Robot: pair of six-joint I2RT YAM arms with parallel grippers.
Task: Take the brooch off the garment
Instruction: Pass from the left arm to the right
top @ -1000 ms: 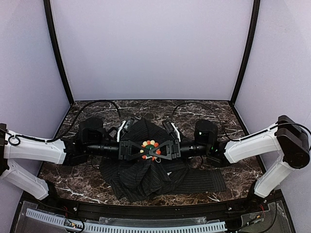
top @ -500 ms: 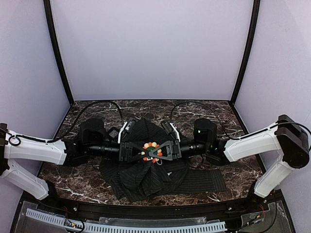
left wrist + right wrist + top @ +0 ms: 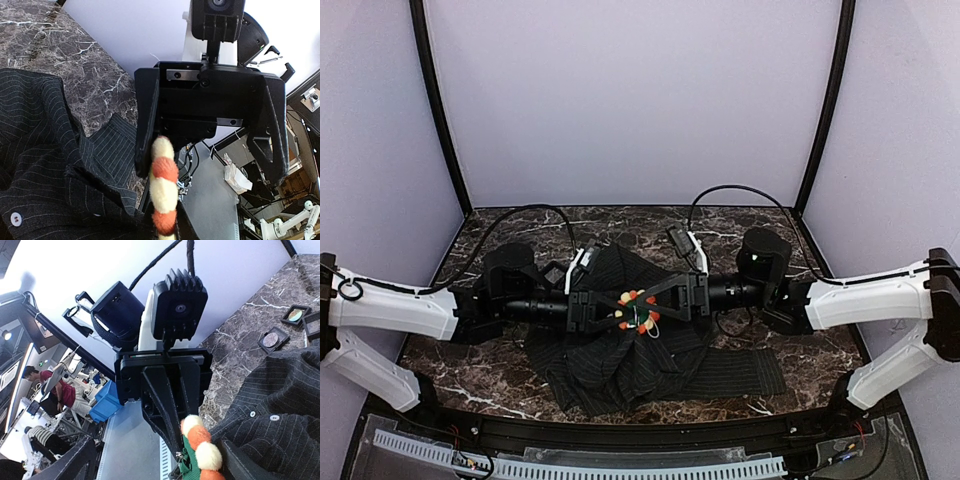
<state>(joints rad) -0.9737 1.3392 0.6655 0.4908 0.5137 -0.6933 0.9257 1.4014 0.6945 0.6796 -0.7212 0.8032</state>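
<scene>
The brooch, a round flower of orange, red and white beads on green backing, sits on top of the bunched black pinstriped garment. My left gripper reaches in from the left and is shut on the brooch's edge. The right wrist view shows its closed tips meeting the green backing. My right gripper comes from the right and stands open, its fingers spread on either side of the brooch without touching it. In the left wrist view the brooch shows edge-on in front of the open right fingers.
The garment spreads over the dark marble table toward the front right. Small square black boxes lie on the marble beyond the cloth. Cables arch over both wrists. Light walls stand at the back and sides.
My right gripper has opened wide, and its arm has swung back and up a little. The left gripper has kept its hold on the brooch.
</scene>
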